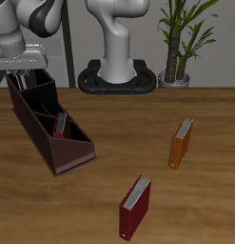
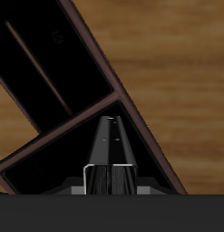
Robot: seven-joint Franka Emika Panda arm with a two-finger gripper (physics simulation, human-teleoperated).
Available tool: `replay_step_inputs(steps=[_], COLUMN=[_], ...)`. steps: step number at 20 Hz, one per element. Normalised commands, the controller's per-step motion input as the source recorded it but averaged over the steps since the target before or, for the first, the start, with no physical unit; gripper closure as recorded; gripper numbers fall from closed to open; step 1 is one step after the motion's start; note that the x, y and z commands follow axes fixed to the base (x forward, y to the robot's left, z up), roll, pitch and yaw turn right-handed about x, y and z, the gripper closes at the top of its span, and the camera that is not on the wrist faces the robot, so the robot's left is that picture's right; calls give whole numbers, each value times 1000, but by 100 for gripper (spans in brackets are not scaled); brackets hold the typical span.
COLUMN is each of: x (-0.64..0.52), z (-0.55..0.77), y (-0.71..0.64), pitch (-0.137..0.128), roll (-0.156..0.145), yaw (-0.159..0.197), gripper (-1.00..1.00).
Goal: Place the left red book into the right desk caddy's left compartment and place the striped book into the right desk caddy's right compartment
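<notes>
striped book (image 2: 112,154) in gripper (image 2: 111,172), over right compartment (image 1: 31,93)

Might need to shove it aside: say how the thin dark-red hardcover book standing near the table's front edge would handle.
The thin dark-red hardcover book stands on a narrow edge, so a sideways push would probably topple it. Its cover looks rigid, so it is likely stiff when gripped.

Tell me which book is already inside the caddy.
A red book, upright in the caddy's low-walled end. The other red book and the orange book stand on the table.
</notes>
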Motion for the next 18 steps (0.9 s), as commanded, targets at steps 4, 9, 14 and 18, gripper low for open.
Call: replay_step_inputs(steps=[4, 9, 14, 18], x=[-1, 1, 21, 20], z=[-22, 84, 81, 197], y=[68, 41, 27, 107], pitch=[22, -10, 0, -22], roll=[8, -14, -11, -10], yaw=[-6, 26, 15, 16], gripper=[-100, -100, -100, -100])
